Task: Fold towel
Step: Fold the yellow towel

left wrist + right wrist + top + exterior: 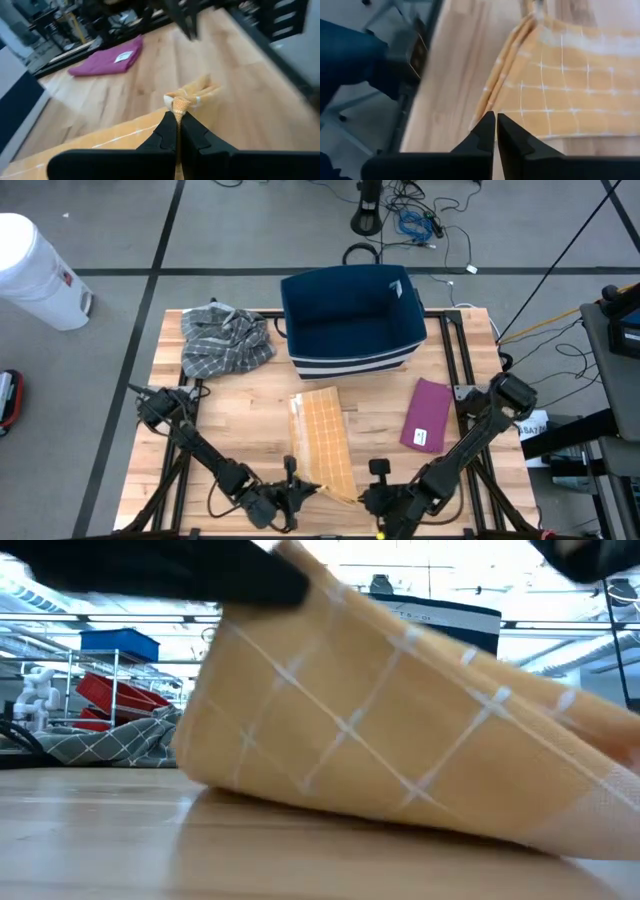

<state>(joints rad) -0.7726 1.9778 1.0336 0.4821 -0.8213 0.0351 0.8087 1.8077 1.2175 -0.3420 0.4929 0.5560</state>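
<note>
Left to right: a crumpled grey plaid cloth [226,338] sat at the table's [250,395] far left. The left hand [292,496] was clamped on the near left corner of the yellow towel [324,438], woven cotton with a thin white grid. The towel's long axis ran from the hands toward the navy bin [350,315], so I'd guess the fold goes that way. The right hand [372,498] was pinched together at the near right corner, and had nothing in it. A magenta cloth [429,414] lay further right.

Grey tiled floor [230,230], tangled cables [415,220], white bin [35,270]
</note>
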